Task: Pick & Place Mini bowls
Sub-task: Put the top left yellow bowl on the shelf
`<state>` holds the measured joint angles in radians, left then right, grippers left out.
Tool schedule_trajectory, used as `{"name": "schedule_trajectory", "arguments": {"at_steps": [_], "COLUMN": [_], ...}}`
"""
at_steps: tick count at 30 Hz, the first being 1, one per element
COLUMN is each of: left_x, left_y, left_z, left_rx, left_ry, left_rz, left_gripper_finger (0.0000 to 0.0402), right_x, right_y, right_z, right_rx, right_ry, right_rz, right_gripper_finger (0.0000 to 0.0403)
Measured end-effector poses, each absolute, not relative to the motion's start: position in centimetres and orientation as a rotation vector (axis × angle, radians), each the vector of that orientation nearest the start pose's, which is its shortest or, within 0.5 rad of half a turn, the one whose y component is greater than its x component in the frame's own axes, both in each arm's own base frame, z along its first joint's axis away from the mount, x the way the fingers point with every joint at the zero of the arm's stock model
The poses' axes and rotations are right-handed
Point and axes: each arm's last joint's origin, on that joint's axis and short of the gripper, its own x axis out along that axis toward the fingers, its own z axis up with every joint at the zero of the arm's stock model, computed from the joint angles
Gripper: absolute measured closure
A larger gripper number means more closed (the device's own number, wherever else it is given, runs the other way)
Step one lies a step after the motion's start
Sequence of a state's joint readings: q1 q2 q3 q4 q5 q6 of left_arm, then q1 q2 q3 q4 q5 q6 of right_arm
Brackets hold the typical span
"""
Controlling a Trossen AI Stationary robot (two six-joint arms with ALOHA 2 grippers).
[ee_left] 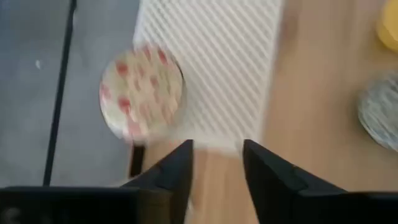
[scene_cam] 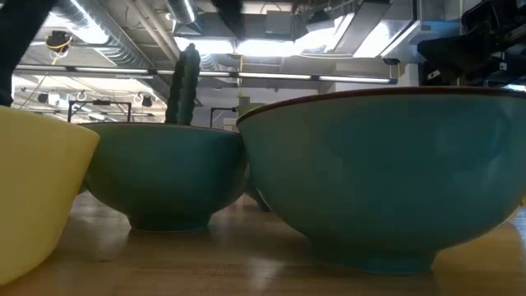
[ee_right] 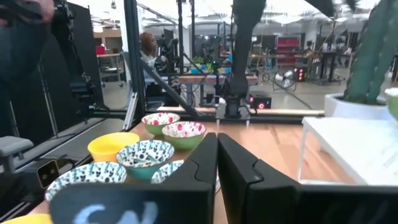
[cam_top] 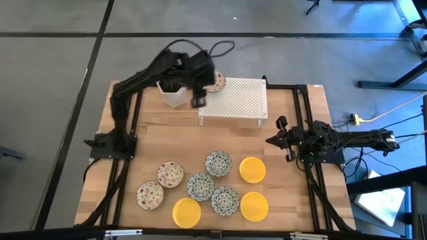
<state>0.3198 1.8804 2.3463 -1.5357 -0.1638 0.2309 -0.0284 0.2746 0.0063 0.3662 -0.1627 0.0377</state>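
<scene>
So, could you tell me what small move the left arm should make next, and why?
Probably pull back from the rack toward the next bowl. One red-speckled bowl already sits on the rack's corner, clear of the left gripper, whose fingers hold nothing. Eight bowls wait at the table's front.

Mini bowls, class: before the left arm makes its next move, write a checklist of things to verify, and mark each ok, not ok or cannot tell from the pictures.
1. Red-speck bowl rests on the white rack, at its far-left corner: ok.
2. Bowl sits fully on the rack: not ok, it overhangs the edge.
3. Left end effector empty, fingers apart, off the bowl: ok.
4. Right end effector shut, parked at the table's right side: ok.
5. Eight bowls wait on the near table: ok.
6. Cactus pot clear of the left arm: cannot tell, the arm covers it.
</scene>
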Motion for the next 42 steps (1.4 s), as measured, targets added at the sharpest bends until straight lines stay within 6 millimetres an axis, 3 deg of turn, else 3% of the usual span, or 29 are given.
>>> {"name": "schedule_trajectory", "arguments": {"at_steps": [7,11,14,17,24,26,33,36,42], "left_x": [26.7,23.1,20.3,18.1,15.6,14.8,13.0,12.6,12.5], "left_y": [4.4,1.8,-0.1,-1.7,-2.9,-2.7,-2.3,-2.2,-2.3], "left_z": [47.1,48.2,47.8,44.3,30.1,27.7,22.8,20.8,20.1], "left_rx": [0.109,0.093,0.105,0.122,0.102,0.126,0.124,0.154,0.192], "left_ry": [0.990,0.837,0.696,0.597,0.240,0.156,-0.248,-0.280,-0.242], "left_rz": [0.298,0.281,0.218,0.136,0.040,0.040,0.052,0.060,0.017], "left_gripper_finger": [0.0385,0.0396,0.0397,0.0400,0.0400,0.0400,0.0400,0.0399,0.0400], "right_x": [11.4,11.4,11.4,11.4,11.4,11.4,11.4,11.4,11.3], "right_y": [0.3,0.4,0.4,0.4,0.4,0.4,0.3,0.4,0.4], "right_z": [17.7,17.6,17.6,17.6,17.6,17.6,16.9,16.9,18.1], "right_rx": [0.043,0.061,0.060,0.059,0.062,0.063,0.070,0.073,0.032], "right_ry": [-0.084,-0.077,-0.077,-0.077,-0.077,-0.077,-0.001,0.002,-0.130], "right_rz": [0.202,0.212,0.213,0.213,0.212,0.213,0.205,0.220,0.229], "right_gripper_finger": [0.0389,0.0389,0.0389,0.0389,0.0389,0.0389,0.0389,0.0389,0.0389]}}
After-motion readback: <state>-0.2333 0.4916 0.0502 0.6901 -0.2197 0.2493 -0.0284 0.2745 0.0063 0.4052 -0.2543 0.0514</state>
